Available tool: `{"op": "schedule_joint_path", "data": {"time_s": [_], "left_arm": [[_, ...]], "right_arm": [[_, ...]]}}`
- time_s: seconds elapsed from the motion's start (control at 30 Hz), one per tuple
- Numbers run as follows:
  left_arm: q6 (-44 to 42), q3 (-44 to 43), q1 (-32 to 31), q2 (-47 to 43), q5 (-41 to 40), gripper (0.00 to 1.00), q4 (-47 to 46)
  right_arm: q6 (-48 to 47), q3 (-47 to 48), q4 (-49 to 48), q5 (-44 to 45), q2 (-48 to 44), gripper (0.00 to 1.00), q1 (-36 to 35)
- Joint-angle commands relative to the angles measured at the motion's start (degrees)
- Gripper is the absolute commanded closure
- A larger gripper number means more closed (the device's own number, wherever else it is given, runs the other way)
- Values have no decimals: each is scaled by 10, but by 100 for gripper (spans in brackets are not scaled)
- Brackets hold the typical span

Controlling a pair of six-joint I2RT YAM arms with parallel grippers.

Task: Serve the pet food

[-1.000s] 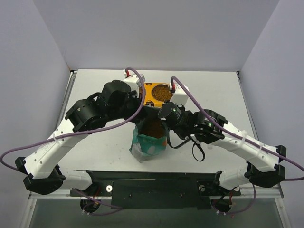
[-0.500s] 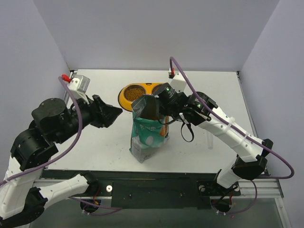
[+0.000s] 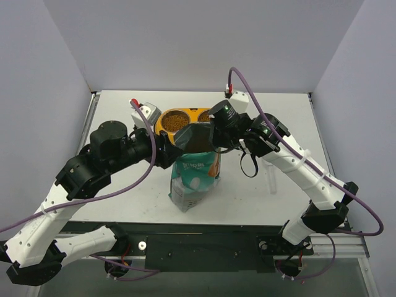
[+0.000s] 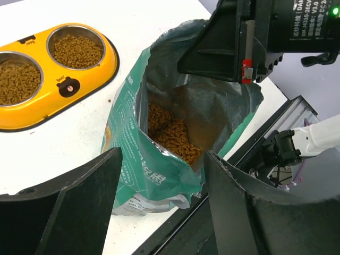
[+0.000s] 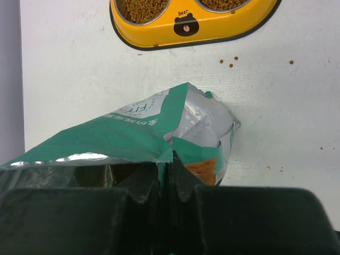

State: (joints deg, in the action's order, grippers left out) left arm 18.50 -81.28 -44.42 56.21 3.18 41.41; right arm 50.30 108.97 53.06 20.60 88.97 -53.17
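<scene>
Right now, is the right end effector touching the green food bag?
Touching. The right wrist view shows the rim of the bag pinched in the shut right end effector.

1 bag [image 3: 195, 176], 1 yellow feeder [image 5: 159, 33] w/ 2 bowls [image 4: 75, 26], both w/ kibble [image 4: 77, 50]; 2 arms [image 3: 291, 164]; approx 4 stray pellets [image 5: 221, 61] on desk [image 5: 69, 79].

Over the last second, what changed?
Left gripper opened, swung out left, then returned beside the bag, open. Right gripper shifted back toward the feeder, drawing the bag's top with it. Unchanged: right gripper shut on the bag's rim; bag base and feeder in place.
</scene>
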Motion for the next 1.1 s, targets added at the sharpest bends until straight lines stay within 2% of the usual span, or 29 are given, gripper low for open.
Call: {"op": "schedule_joint_path", "data": {"time_s": [0.0,0.37,0.57,0.63,0.7,0.77,0.83,0.93,0.97,1.0,1.03,1.07], "left_arm": [[-31,-1,-1,0,39,27,-63],[-46,17,-45,20,68,26,-83],[-64,37,-65,25,27,24,-77],[-71,40,-76,28,7,27,-77],[-75,45,-83,28,-14,32,-80],[-77,49,-87,27,-27,43,-84],[-77,51,-88,25,-43,68,-84],[-75,50,-88,24,-55,89,-77],[-74,49,-88,23,-53,96,-76],[-73,49,-88,22,-51,97,-74],[-66,50,-88,20,-50,98,-74],[-63,52,-88,15,-52,99,-76]], "right_arm": [[7,44,-34,21,-7,100,19],[30,107,-4,23,30,100,31],[67,131,14,20,51,100,35],[86,131,14,22,53,100,35],[105,132,14,24,57,100,35],[117,138,13,22,64,100,35],[118,147,9,6,73,100,36],[48,172,-7,-48,86,99,53],[13,169,-22,-124,84,87,60],[-58,166,-51,-173,84,83,87],[-86,169,-50,-263,83,77,102],[-140,165,-37,-282,68,74,131]]}}
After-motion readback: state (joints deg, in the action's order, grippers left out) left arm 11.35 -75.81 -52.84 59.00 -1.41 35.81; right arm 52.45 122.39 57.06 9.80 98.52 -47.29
